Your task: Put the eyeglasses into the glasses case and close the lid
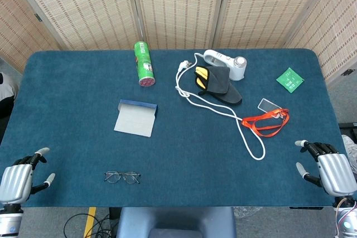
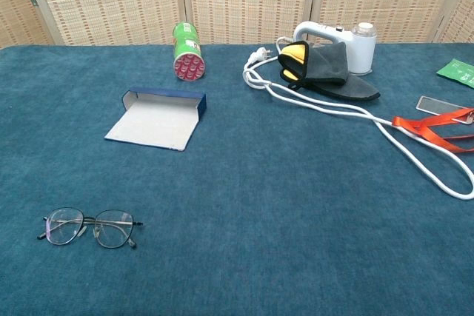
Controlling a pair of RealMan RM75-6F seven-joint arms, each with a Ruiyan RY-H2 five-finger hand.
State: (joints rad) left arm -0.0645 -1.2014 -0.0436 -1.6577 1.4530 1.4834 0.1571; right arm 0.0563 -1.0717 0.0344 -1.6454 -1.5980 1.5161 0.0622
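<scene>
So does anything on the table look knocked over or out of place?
The green can lies on its side at the back. The white cord sprawls loose across the table, passing under the orange lanyard. The eyeglasses sit apart from the open glasses case.

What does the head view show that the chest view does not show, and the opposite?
Only the head view shows the left hand and right hand, both open and holding nothing at the table's near corners.

The chest view shows more of the hollow inside of the open glasses case.

Both show the eyeglasses lying folded near the front edge, the case with its lid open, the green can, the white cable and the orange lanyard.
</scene>
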